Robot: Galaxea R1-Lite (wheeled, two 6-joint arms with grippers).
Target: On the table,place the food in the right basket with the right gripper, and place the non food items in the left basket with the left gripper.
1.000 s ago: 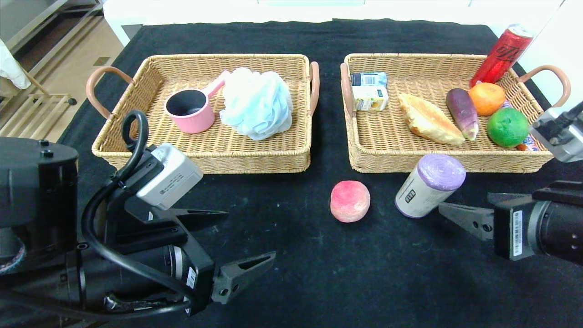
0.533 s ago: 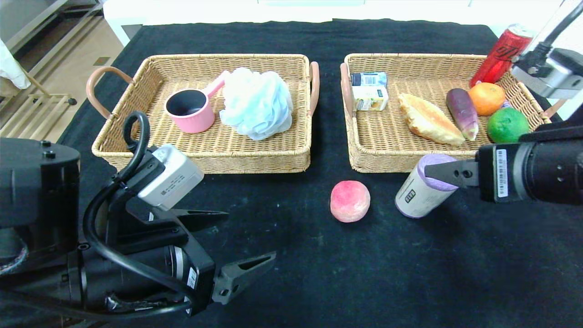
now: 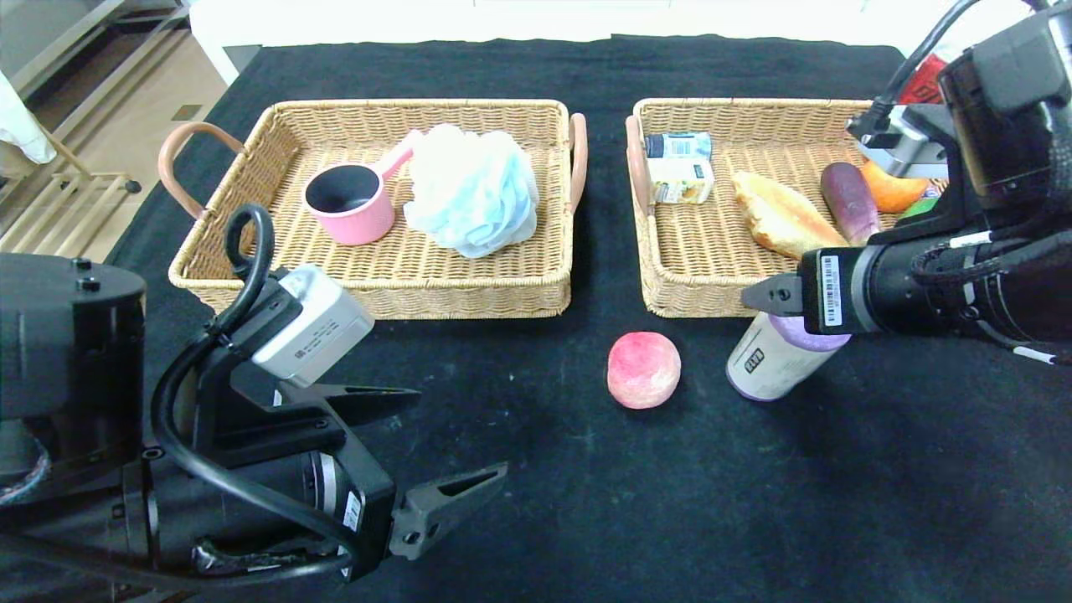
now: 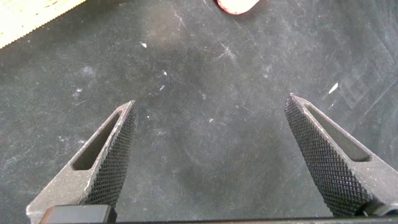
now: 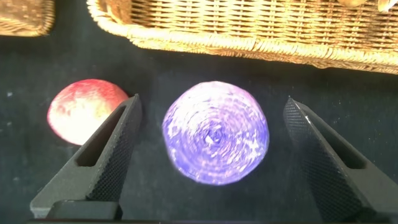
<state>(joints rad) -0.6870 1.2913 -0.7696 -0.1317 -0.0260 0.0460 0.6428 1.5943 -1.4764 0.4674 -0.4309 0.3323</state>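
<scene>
Food and non-food things lie sorted across the black table; taking the peach on the bare cloth as the landmark, the account runs from its left side. Well to the peach's left and nearer the robot, the left gripper hovers low over the cloth with its fingers spread wide apart and nothing between them. Behind and to the left of the peach stands the left basket, holding the pink pan and the light-blue bath puff, which touch each other. The peach itself sits in front of the gap between the two baskets, outside both. Just to its right stands the grey-labelled roll, upright, its purple end up, apart from the peach. The right gripper hangs over that roll, its fingers wide apart on either side of the purple end and not touching it. Behind and to the right of the peach is the right basket, with two small cartons at the end nearest the peach, then the croissant, the eggplant and an orange, partly hidden by the right arm.
</scene>
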